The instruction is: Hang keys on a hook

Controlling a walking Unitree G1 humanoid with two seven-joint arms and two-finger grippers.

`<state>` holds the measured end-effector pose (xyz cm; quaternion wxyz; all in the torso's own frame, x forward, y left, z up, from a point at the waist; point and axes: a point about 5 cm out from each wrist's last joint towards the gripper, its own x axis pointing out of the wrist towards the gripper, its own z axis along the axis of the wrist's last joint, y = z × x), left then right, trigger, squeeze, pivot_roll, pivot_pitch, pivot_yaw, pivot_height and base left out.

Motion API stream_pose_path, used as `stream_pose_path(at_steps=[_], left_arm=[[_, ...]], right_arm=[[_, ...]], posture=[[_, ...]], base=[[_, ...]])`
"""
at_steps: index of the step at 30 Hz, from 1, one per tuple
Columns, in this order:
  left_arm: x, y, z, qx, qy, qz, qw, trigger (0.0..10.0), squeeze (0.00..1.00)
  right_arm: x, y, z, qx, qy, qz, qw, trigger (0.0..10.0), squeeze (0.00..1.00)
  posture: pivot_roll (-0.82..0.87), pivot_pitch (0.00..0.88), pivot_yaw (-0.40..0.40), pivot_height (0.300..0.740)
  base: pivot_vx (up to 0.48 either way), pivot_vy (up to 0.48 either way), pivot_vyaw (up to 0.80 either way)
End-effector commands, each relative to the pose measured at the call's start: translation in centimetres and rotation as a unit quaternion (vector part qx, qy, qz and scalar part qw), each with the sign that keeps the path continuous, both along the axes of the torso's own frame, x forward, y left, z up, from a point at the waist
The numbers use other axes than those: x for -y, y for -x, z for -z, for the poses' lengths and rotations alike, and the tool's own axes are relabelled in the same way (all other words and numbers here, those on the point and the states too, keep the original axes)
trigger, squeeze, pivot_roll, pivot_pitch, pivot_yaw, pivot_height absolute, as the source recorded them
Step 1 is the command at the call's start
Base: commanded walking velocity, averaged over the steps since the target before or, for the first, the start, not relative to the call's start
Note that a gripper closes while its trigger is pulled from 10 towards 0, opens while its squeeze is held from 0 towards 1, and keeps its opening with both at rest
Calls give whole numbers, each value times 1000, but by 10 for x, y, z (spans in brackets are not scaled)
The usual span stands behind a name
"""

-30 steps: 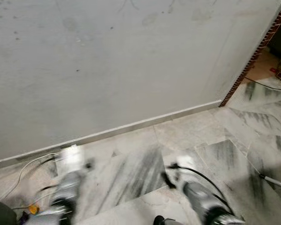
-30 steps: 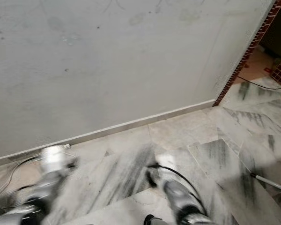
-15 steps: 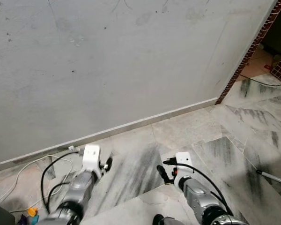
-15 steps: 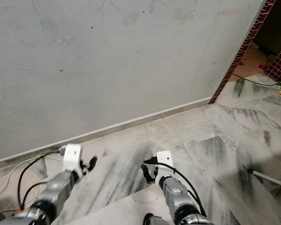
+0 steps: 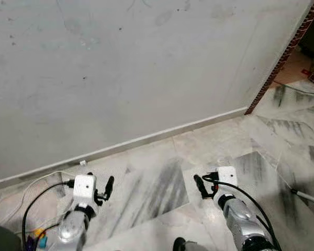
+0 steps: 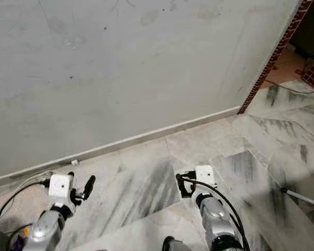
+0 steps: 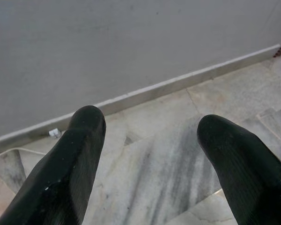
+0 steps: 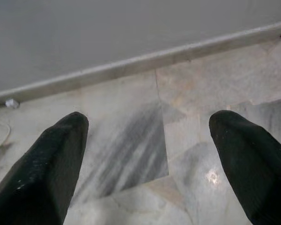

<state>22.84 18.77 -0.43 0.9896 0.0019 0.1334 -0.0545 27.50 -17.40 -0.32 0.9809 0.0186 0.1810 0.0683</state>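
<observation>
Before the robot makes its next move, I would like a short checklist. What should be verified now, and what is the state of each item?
1. Left gripper open, nothing between the fingers: ok.
2. Right gripper open, nothing between the fingers: ok.
3. Keys located: not ok, none on the grey wall or the marble floor ahead.
4. Hook located: not ok, the wall here is bare apart from marks.
5. Cables on the floor by the left arm, near the baseboard: cannot tell whether they cross the path.
6. Doorway with the brick edge, to the right, as a way onward: cannot tell.
</observation>
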Motion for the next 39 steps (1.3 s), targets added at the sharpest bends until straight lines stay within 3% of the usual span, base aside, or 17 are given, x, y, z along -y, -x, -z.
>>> stream_pose_path(at_steps=[1, 4, 8, 14, 17, 20, 27, 34, 39], left_arm=[[-2, 0, -6, 13, -13, 3, 1000, 10000, 0], [-6, -2, -8, 13, -24, -4, 1000, 10000, 0], [-17, -18, -26, 41, -55, -4, 998, 10000, 0], [-29, -27, -29, 34, -56, -20, 998, 10000, 0], [-27, -30, -28, 29, -54, -16, 998, 10000, 0], [-14, -34, -19, 4, -26, -18, 999, 10000, 0], [12, -46, -20, 5, -10, 7, 1000, 10000, 0], [8, -48, -30, 41, -38, -3, 998, 10000, 0], [-1, -35, -30, 48, -62, -5, 997, 10000, 0]], right_arm=[[2, -2, -8, 26, 0, 0, 1000, 10000, 0], [10, -4, -12, 35, -2, 17, 999, 10000, 0], [22, -5, -18, 38, 11, 45, 998, 10000, 0], [19, -4, -20, 27, 27, 16, 999, 10000, 0], [14, -3, -19, 22, 39, -8, 999, 10000, 0], [11, -7, -22, 23, 42, -14, 999, 10000, 0], [-8, -21, -28, 28, 21, -54, 998, 10000, 0], [-16, -23, -36, 48, -2, -42, 998, 10000, 0], [-4, -17, -39, 70, 1, 33, 997, 10000, 0]], posture=[[47, 137, -8, 740], [69, 114, -22, 740], [68, 81, -86, 740], [-5, 123, -84, 740], [-23, 130, -74, 740], [-70, 116, -17, 740], [-88, 104, 33, 740], [-21, 101, -4, 740], [31, 124, -10, 740]], base=[[0, 0, 0], [0, 0, 0], [0, 0, 0], [0, 0, 0], [0, 0, 0], [0, 0, 0], [0, 0, 0], [0, 0, 0], [0, 0, 0]])
